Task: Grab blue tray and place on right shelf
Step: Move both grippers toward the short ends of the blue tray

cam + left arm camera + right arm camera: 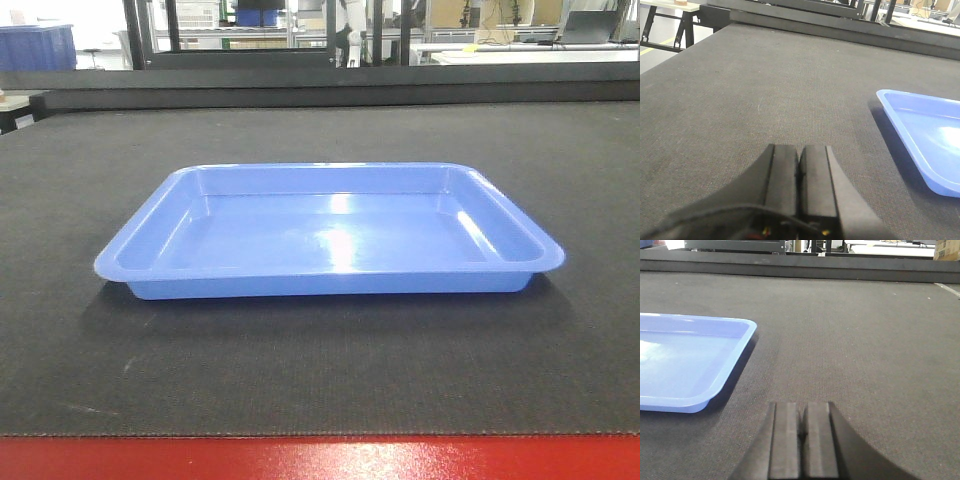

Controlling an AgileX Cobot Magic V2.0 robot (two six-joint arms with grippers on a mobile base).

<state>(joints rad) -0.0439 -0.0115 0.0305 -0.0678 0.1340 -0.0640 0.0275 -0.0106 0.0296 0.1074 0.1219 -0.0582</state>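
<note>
Blue tray (330, 235) sits flat at the centre of the dark mat (300, 370), its glossy well empty. From the left gripper (798, 172) it lies toward two o'clock; from the right gripper (802, 432) it lies toward ten o'clock, and it touches neither. Each gripper has its pads pressed together, clenched on nothing. The tray looks light, stiff and slick, so the flared rim on the short sides seems the best hold, one side per arm. Darker blue bins (37, 47) stand far off at eleven o'clock. Metal shelving shows far off in the front view.
</note>
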